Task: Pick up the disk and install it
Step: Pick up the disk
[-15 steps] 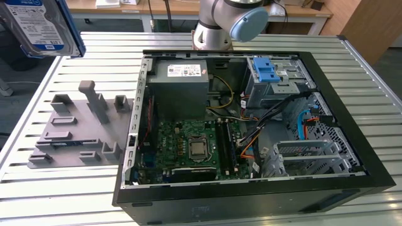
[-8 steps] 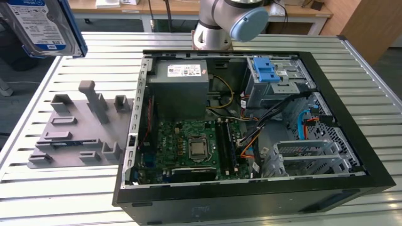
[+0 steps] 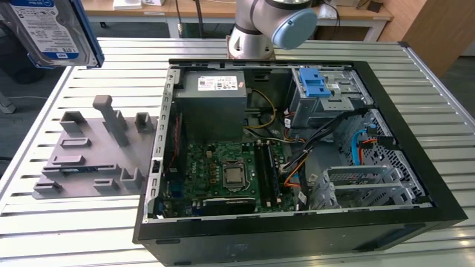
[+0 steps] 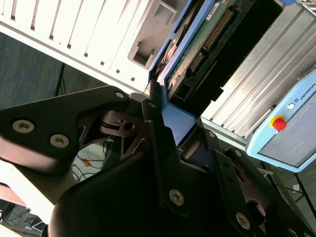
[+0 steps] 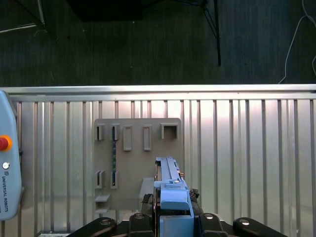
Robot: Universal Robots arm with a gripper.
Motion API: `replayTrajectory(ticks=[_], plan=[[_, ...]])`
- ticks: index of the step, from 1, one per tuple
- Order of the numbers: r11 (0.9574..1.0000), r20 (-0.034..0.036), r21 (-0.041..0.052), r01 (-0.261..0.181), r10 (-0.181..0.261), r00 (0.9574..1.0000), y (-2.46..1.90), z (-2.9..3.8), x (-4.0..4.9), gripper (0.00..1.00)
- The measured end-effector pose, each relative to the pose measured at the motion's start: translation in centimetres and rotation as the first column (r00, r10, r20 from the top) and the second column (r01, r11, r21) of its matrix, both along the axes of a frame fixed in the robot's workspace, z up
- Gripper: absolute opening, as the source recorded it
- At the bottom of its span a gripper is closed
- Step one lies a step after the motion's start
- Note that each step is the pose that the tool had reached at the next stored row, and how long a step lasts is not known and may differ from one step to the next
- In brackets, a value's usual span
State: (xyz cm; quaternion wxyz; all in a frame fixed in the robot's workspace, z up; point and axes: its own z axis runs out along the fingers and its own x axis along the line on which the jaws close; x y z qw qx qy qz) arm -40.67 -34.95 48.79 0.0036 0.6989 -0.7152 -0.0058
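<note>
— Where's the disk?
— Exterior view: the disk [image 3: 52, 30] hangs high at that view's left, over the bench [image 3: 74, 228], well apart from the open computer case [image 3: 297, 150].
— And the grip?
— Second wrist view: my hand [image 4: 181, 129] is pinched onto its blue bracket [image 4: 185, 116], which I'd hold rather than the circuit board [image 4: 197, 47]. I judge it stiff, weighty and shock-sensitive.
— First wrist view?
— It's edge-on, above the grey holder [image 5: 133, 158].

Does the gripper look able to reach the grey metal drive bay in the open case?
Probably yes: the black case lies open, nothing covers the grey metal drive bay, though cables run beside it.
</note>
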Motion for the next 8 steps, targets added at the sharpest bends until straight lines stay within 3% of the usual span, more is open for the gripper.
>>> replayTrajectory(ticks=[8], plan=[[1.0000, 0.0001, 0.0001, 0.000, 0.000, 1.0000, 0.00, -0.01, 0.89, 0.36]])
